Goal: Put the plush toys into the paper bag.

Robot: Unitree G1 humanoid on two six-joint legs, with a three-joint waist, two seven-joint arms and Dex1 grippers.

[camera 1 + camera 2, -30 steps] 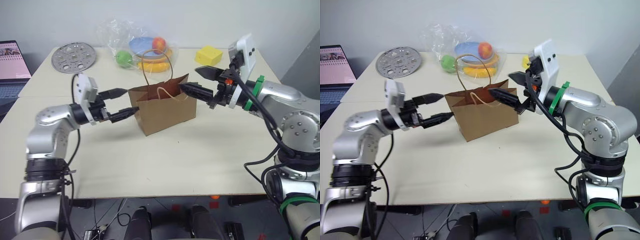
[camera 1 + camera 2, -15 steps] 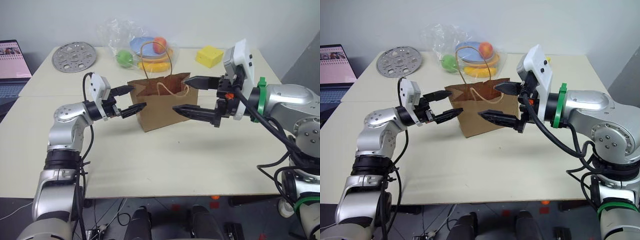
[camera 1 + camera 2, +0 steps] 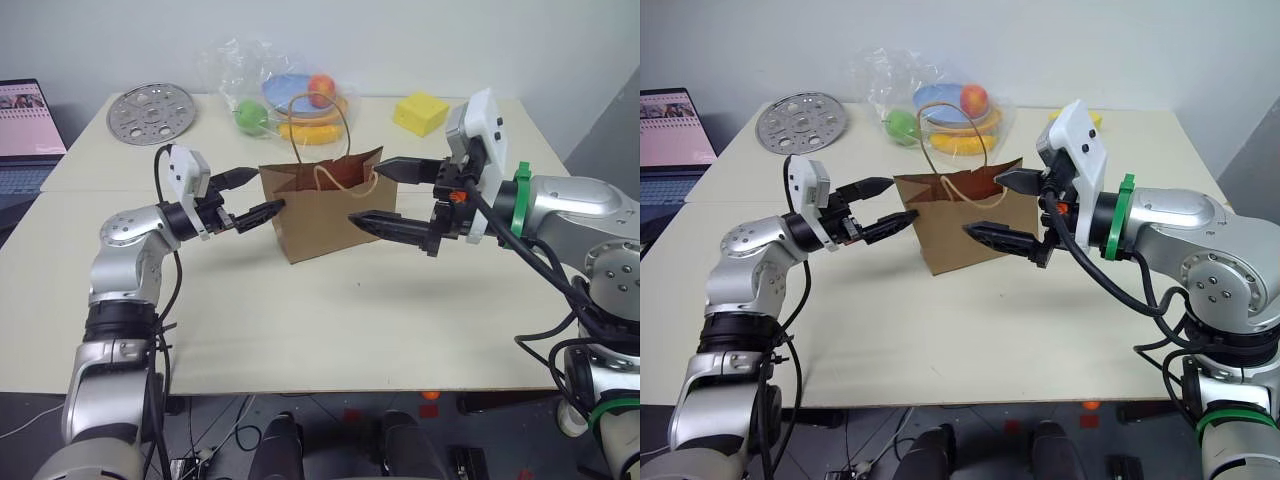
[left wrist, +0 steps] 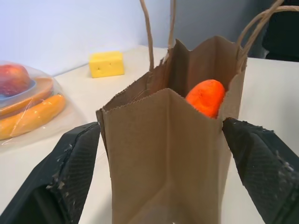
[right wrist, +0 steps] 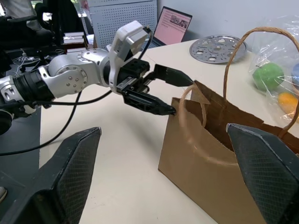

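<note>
Beige worktop (image 3: pixel 300 330), grey wall behind; laptop (image 3: pixel 28 125) off its far-left edge. Paper bag (image 3: pixel 325 210) upright mid-worktop, orange plush carrot (image 4: pixel 205 97) inside; egg plush can't be made out. Left tool (image 3: pixel 252 196) released at the bag's left end, right tool (image 3: pixel 385 196) released, straddling its right end. Plastic-bagged toy fruit (image 3: pixel 285 100), perforated disc (image 3: pixel 148 113), yellow block (image 3: pixel 419 113) along far edge.

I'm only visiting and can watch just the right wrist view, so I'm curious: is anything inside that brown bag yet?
Observer: Yes. The left wrist view looks over the rim of the paper bag, and an orange plush toy sits inside.
Operator: Is there anything on the table behind the bag, besides the fruit in plastic?
Observer: A yellow block sits on the table behind the bag, towards the robot's right.
</note>
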